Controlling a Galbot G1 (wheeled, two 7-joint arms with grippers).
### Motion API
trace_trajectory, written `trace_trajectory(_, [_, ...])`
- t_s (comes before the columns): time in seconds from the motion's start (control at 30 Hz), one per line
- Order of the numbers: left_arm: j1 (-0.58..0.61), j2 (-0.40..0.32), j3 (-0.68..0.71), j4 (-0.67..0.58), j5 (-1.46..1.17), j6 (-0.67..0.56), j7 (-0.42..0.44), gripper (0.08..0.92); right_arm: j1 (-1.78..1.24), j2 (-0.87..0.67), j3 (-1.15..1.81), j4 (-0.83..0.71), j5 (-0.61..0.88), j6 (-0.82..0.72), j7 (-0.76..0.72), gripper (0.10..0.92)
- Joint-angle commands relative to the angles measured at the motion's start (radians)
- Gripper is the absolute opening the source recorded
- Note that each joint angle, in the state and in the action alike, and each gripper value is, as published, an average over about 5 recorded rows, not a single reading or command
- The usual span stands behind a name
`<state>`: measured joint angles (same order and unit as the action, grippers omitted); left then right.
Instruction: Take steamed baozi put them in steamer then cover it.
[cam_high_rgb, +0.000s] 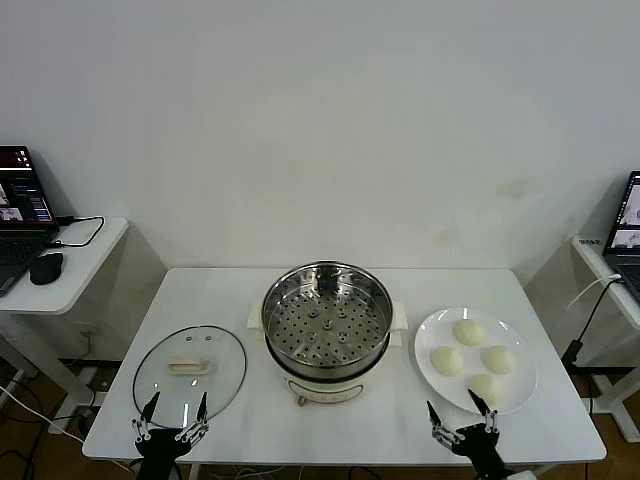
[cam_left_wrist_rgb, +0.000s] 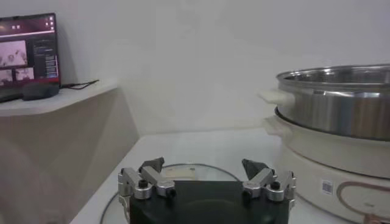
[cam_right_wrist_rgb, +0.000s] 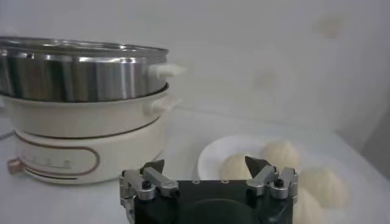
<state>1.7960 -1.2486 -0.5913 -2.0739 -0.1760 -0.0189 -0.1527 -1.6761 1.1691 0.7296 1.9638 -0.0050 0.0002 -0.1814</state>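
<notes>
Fingers (cam_high_rgb: 147, 412) of the left gripper (cam_high_rgb: 172, 415) spread wide and holding nothing, well above the near edge of the counter (cam_high_rgb: 240, 290), just at the near rim of the cover (cam_high_rgb: 190, 373). Same for the right gripper (cam_high_rgb: 461, 414): fingers (cam_right_wrist_rgb: 152, 167) wide apart, empty, at the near edge beside the white plate (cam_high_rgb: 430, 378).

White counter, standing before a plain pale wall. Side desk (cam_high_rgb: 85, 265) off the left edge with a laptop (cam_high_rgb: 20, 210) and a dark mouse (cam_high_rgb: 46, 267); second desk with another laptop (cam_high_rgb: 625, 235) off the right edge.

Steamer (cam_high_rgb: 327, 318) at the middle of the counter: shiny steel pot, perforated tray inside with nothing on it, white base with side handles, uncovered. Cover flat on the counter toward the near left corner, clear glass with metal rim and cream bar handle at centre, close to the steamer. Four steamed baozi (cam_high_rgb: 447, 361), smooth and cream-white, grouped on the plate toward the near right corner, close together.

Bare strip of counter along the far edge behind the steamer, also small gaps between steamer and cover, steamer and plate. Plate and cover both near the front edge.
</notes>
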Motion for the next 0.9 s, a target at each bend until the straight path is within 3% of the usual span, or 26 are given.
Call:
trace_trajectory(0.03, [-0.031,0.023,-0.007,-0.019,0.074,0.071,0.012,0.823,0.153,-0.224,0.115,-0.049,-0.3,-0.061,-0.117,0.823])
trace_trajectory(0.23, [-0.056,0.021,-0.006,-0.017,0.101,0.095,-0.002,0.823,0.304,-0.432,0.06,-0.159,-0.411,-0.113,-0.288,0.823])
trace_trajectory(0.43, [-0.056,0.018,-0.017,-0.018,0.123,0.095,-0.026,0.823,0.569,-0.633,-0.185,-0.331,-0.378,-0.174,-0.496,0.823])
trace_trajectory(0.67, [-0.056,0.021,-0.041,-0.027,0.139,0.092,-0.031,0.823,0.984,-0.685,-0.596,-0.547,-0.382,-0.118,-0.694,0.823])
trace_trajectory(0.9, [-0.06,0.025,-0.048,-0.02,0.137,0.093,-0.03,0.823,1.218,-0.689,-0.879,-0.645,-0.357,-0.078,-0.858,0.823])
